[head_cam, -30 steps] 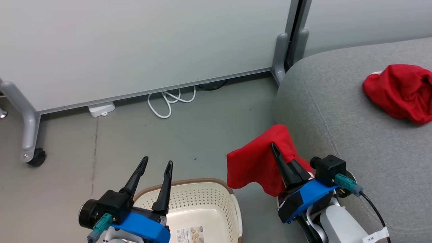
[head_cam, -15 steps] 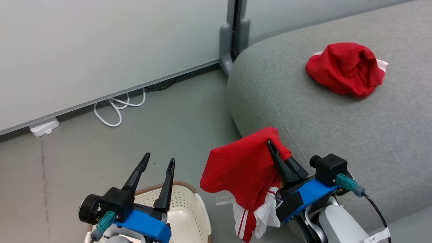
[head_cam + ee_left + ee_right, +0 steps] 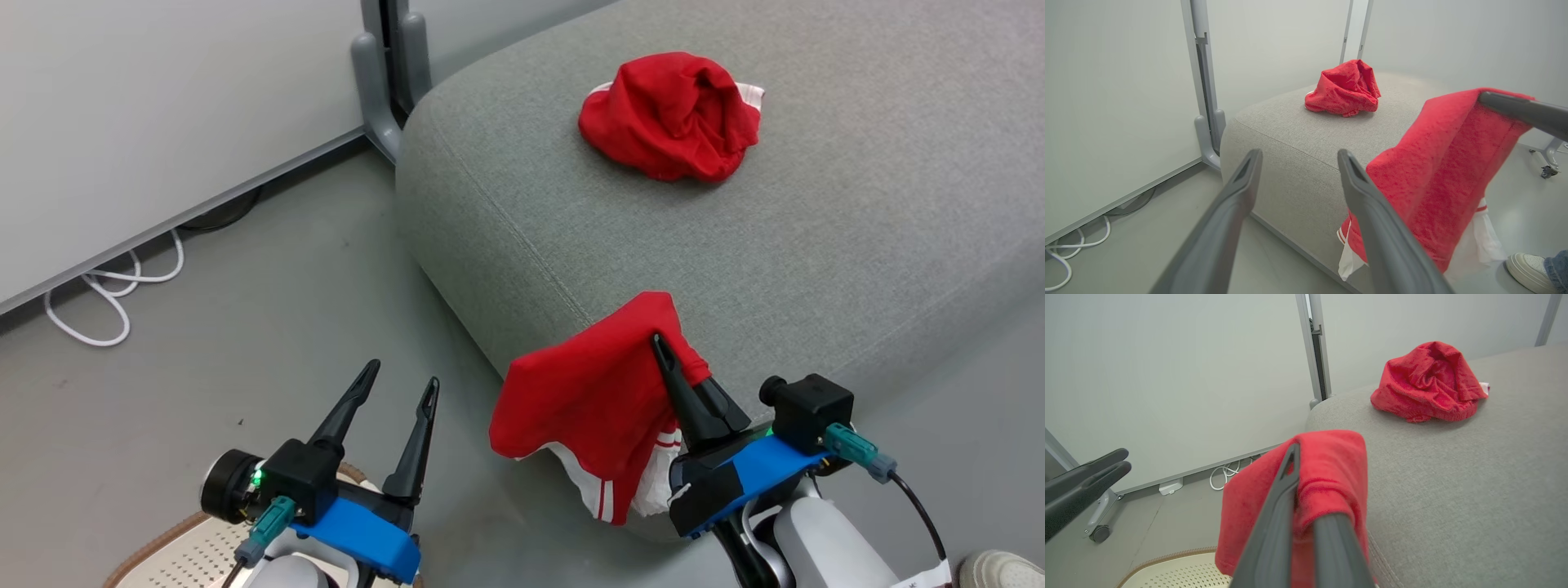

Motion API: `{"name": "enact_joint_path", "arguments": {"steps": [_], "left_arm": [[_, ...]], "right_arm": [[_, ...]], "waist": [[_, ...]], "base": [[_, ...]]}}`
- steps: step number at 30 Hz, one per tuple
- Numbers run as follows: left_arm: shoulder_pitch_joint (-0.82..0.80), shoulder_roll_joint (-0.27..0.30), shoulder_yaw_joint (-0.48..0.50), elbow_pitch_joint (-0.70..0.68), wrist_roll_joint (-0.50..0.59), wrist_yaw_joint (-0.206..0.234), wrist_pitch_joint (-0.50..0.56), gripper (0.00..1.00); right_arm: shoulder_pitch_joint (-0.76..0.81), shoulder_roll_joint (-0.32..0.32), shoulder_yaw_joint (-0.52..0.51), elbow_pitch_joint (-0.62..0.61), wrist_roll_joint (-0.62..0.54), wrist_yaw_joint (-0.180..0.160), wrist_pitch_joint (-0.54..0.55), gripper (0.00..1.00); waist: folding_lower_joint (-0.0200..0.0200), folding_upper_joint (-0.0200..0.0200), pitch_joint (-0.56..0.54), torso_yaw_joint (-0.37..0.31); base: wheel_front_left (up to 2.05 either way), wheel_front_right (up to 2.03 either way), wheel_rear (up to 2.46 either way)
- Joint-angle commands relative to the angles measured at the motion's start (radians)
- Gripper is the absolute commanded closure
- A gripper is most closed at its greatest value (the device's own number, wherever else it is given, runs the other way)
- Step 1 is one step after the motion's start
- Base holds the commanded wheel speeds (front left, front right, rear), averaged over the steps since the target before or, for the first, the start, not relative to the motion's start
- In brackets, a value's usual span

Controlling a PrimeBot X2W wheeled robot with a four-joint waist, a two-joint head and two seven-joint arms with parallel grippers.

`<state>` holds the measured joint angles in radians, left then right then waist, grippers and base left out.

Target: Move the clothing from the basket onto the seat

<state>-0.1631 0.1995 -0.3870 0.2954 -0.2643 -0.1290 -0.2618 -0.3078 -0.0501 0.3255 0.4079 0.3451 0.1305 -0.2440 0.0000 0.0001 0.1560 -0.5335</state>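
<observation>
In the head view, the red garment [image 3: 588, 400] pinched by the right gripper [image 3: 663, 347] has been brought to the seat's [image 3: 735, 245] near edge, the left gripper [image 3: 402, 373] splayed empty; in the left wrist view, a shoe [image 3: 1525, 265] is seen at right; in the right wrist view, a second garment [image 3: 1427, 379] is seen farther on the seat.

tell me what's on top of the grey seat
A crumpled red garment lies on the seat; anything beneath that heap is covered. The other red garment hangs from the right gripper by the seat's near edge.
</observation>
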Motion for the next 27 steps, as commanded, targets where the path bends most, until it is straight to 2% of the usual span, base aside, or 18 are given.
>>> {"name": "enact_joint_path", "arguments": {"steps": [1, 8, 16, 22, 27], "left_arm": [[-0.019, 0.005, -0.008, 0.004, -0.006, -0.002, -0.005, 0.00], [-0.063, 0.021, -0.057, 0.025, -0.026, -0.001, -0.005, 0.00], [-0.071, 0.028, -0.059, 0.028, -0.033, -0.002, -0.005, 0.00], [-0.072, 0.038, -0.038, 0.009, -0.020, -0.002, -0.005, 0.00], [-0.087, 0.062, -0.023, -0.024, 0.006, -0.002, -0.005, 0.00]], "right_arm": [[0.011, 0.000, -0.008, -0.005, 0.002, 0.000, -0.010, 1.00], [0.028, 0.000, -0.036, -0.020, 0.001, 0.000, -0.018, 1.00], [0.011, 0.000, -0.039, -0.023, 0.017, 0.000, -0.020, 1.00], [-0.104, 0.000, -0.100, -0.053, 0.086, 0.001, -0.021, 1.00], [-0.288, 0.000, -0.208, -0.065, 0.054, 0.001, 0.011, 1.00]], "waist": [[0.0000, -0.0001, 0.019, -0.022], [0.0000, -0.0001, 0.034, -0.026], [0.0000, -0.0001, 0.037, -0.025], [0.0000, -0.0001, 0.071, -0.028], [0.0000, -0.0001, 0.147, -0.033]], "base": [[0.00, 0.00, 0.00], [0.00, 0.00, 0.00], [0.00, 0.00, 0.00], [0.00, 0.00, 0.00], [0.00, 0.00, 0.00]]}}
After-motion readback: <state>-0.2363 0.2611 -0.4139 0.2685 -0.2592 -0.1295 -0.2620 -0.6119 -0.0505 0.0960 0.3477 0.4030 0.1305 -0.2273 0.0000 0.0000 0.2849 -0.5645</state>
